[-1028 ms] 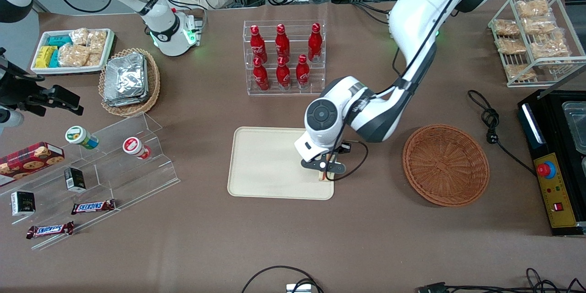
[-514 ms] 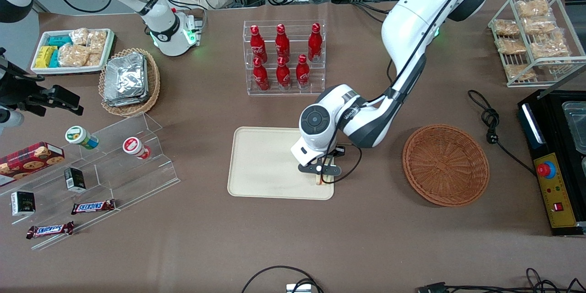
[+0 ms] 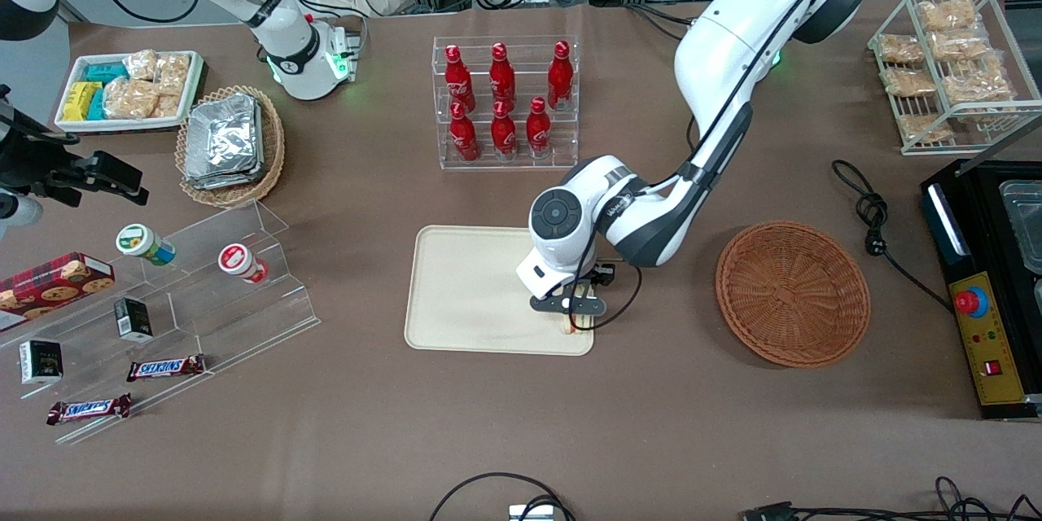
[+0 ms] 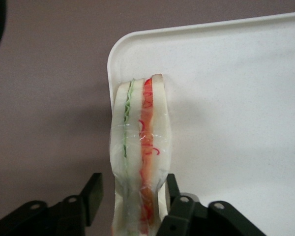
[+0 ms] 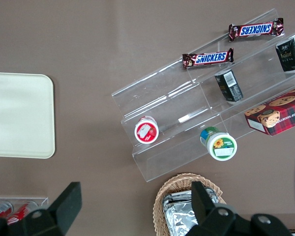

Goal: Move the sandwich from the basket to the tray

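On the brown counter point(image 3: 342, 423), the clear stepped rack point(image 3: 171, 317) toward the parked arm's end carries two Snickers bars point(image 3: 165, 367), small dark boxes and two lidded cups point(image 3: 241, 262); at about 12 o'clock from it sits a tan basket of foil packets point(image 3: 230, 145). Near the middle stands a clear stand of red bottles point(image 3: 503, 102), and at 6 o'clock from it, nearer the front camera, lies the tray point(image 3: 472, 293). The claw point(image 3: 572, 311) hangs over the tray's corner that is nearest the front camera and toward the working arm's end, opening to let go of the sandwich point(image 3: 571, 321). The wrist view shows the sandwich point(image 4: 141, 147) standing on edge, green and red filling lines running along it, clear wrap around it, low between the two dark fingers point(image 4: 173, 196), just inside the tray's rounded corner point(image 4: 119, 49); whether it touches the tray floor cannot be told. At 3 o'clock from the tray, well apart, the reddish basket point(image 3: 792, 292) holds nothing. Toward the working arm's end a wire rack point(image 3: 948, 65) holds bagged snacks.
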